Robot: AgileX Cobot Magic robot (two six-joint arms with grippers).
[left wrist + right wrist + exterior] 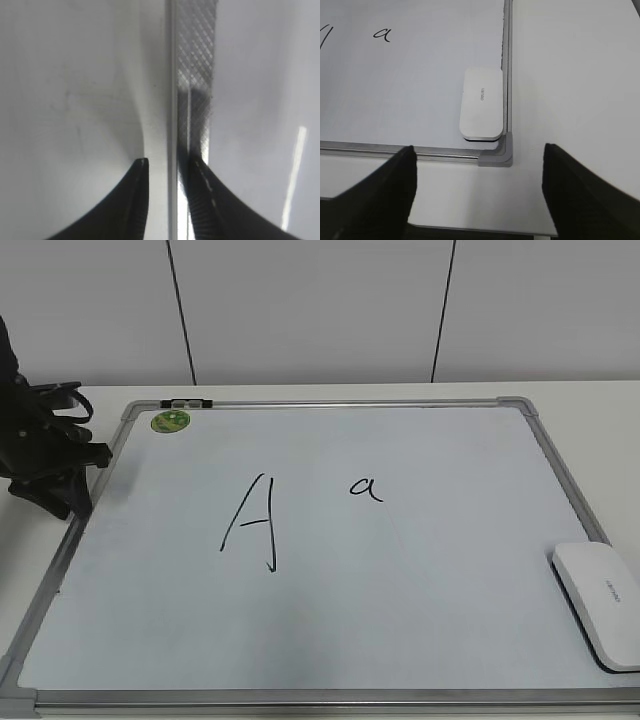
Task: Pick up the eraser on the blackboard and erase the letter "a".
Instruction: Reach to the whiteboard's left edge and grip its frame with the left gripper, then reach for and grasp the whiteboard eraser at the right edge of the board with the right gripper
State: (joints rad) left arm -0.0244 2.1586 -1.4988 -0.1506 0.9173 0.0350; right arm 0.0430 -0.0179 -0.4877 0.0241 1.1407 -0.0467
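The blackboard (400, 590) lies flat on the table, with a small black letter "a" (366, 488) right of a large capital "A" (252, 523). The eraser (600, 605) lies on the board's right edge near the front corner. In the right wrist view the eraser (481, 102) sits just beyond the board's grey corner, and the "a" (383, 34) is far up left. My right gripper (477, 146) is wide open and empty over the table before that corner. My left gripper (80, 468) is at the board's left frame, its fingers (167, 162) closing around the frame strip.
A round green sticker (170, 421) and a small black clip (186, 402) sit at the board's far left corner. White table surface (570, 75) runs right of the board. The table's front edge (480, 229) is close under my right gripper. A white wall stands behind.
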